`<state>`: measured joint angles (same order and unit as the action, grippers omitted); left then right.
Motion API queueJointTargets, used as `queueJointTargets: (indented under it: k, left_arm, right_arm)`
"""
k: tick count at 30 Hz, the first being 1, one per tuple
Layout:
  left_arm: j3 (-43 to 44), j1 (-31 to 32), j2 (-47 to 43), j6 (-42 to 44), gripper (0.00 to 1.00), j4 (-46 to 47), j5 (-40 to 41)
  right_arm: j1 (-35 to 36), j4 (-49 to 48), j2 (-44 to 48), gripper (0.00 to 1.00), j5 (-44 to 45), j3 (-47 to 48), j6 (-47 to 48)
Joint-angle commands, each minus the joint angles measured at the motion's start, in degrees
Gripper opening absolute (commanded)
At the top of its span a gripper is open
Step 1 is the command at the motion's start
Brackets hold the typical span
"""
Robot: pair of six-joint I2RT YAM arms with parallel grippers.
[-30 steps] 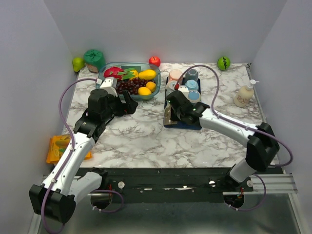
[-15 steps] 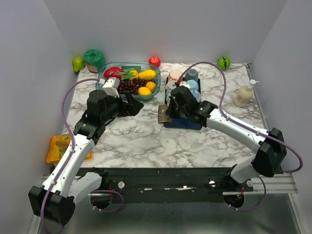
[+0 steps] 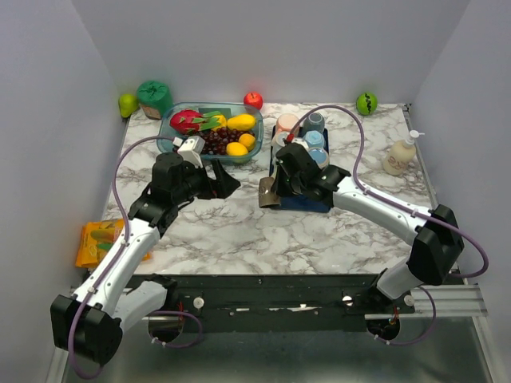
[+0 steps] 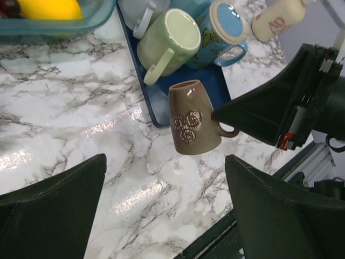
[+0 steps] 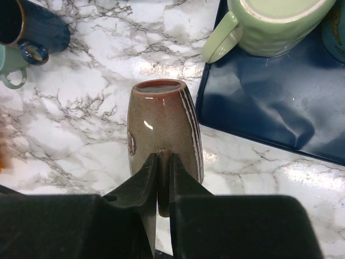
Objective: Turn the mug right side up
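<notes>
The brown mug (image 3: 269,192) with swirl marks hangs base up and rim down, just left of the blue tray (image 3: 302,201) and over the marble. My right gripper (image 3: 280,183) is shut on its handle; the right wrist view shows both fingers pinching the handle (image 5: 164,178) below the mug's body (image 5: 163,121). My left gripper (image 3: 227,182) is open and empty, a short way left of the mug. In the left wrist view the mug (image 4: 194,117) sits beyond my open left gripper (image 4: 165,157), with the right gripper on its handle side.
The tray holds several mugs, among them an upturned green one (image 4: 172,35) and a blue butterfly one (image 4: 223,24). A glass fruit bowl (image 3: 209,132) stands behind the left gripper. A soap bottle (image 3: 399,155) is at the right, and an orange packet (image 3: 100,239) at the left edge.
My right gripper has carried the brown mug left, from over the tray to just past its left edge. My left gripper has moved right, toward the mug.
</notes>
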<state>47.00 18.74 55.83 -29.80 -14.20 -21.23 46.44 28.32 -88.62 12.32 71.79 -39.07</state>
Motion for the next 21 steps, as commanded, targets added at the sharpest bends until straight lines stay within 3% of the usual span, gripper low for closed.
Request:
queueJointTargets:
  k: [1,8,15,21]
  left_arm:
    - [-1.8,3.1,0.0,-0.6,0.99,2.8,-2.6]
    - [-3.9,10.5,-1.0,0.6,0.99,5.1,2.0]
    - [-9.0,11.6,-8.7,2.7,0.98,7.5,7.7]
    - [-11.2,11.8,-13.6,3.2,0.89,10.9,8.3]
  right_arm:
    - [-1.3,-1.0,1.2,0.00,-7.2,2.0,-4.0]
    - [-2.9,-2.6,2.0,0.00,-18.1,4.8,-12.2]
    - [-4.9,-4.8,3.5,0.00,-25.8,6.1,-18.5]
    - [-6.4,-8.3,5.6,0.00,-30.9,5.6,-24.2]
